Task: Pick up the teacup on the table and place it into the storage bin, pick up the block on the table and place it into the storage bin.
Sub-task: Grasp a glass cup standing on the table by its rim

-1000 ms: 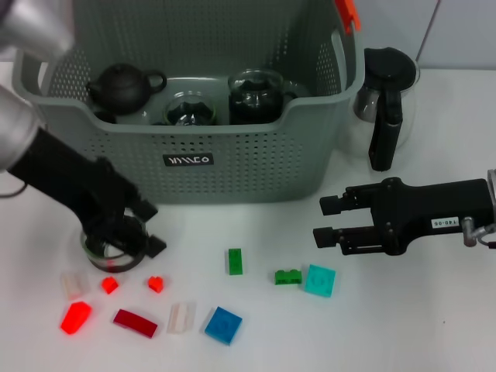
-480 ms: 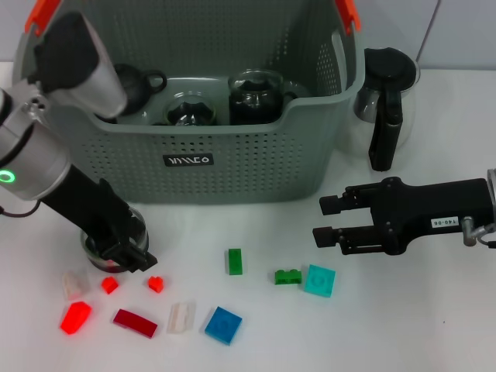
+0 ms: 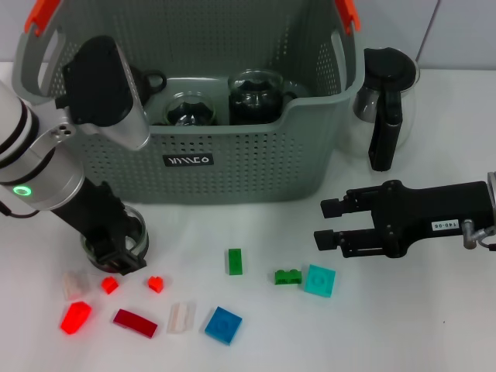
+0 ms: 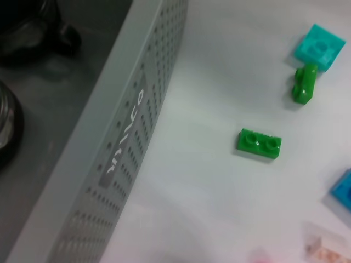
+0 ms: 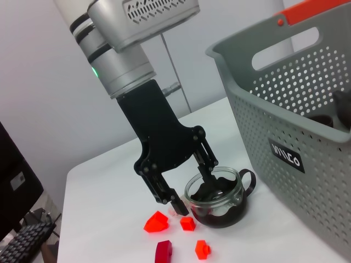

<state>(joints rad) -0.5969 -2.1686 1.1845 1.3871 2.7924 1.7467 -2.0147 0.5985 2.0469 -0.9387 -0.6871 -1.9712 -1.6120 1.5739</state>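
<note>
The glass teacup (image 5: 216, 198) stands on the white table (image 3: 387, 325), in front of the left end of the grey storage bin (image 3: 256, 163). In the head view the teacup (image 3: 136, 231) is mostly hidden under my left arm. My left gripper (image 5: 194, 194) is open and straddles the cup's wall, one finger inside the cup and the other just outside it. Several blocks lie in front: a green one (image 3: 235, 261), another green one (image 3: 287, 276), teal (image 3: 318, 280), blue (image 3: 223, 325), dark red (image 3: 135, 322) and red (image 3: 76, 317). My right gripper (image 3: 327, 221) is open and empty, right of the green and teal blocks.
A glass coffee pot (image 3: 385, 101) with a black handle stands right of the bin. Inside the bin are a black teapot (image 3: 147, 81) and two glass vessels (image 3: 256, 97). The left wrist view shows the bin's wall (image 4: 126, 142) and green bricks (image 4: 259, 143).
My left arm has swung in over the bin's left side, and its gripper has settled lower and a little left onto the teacup. The right arm has not moved.
</note>
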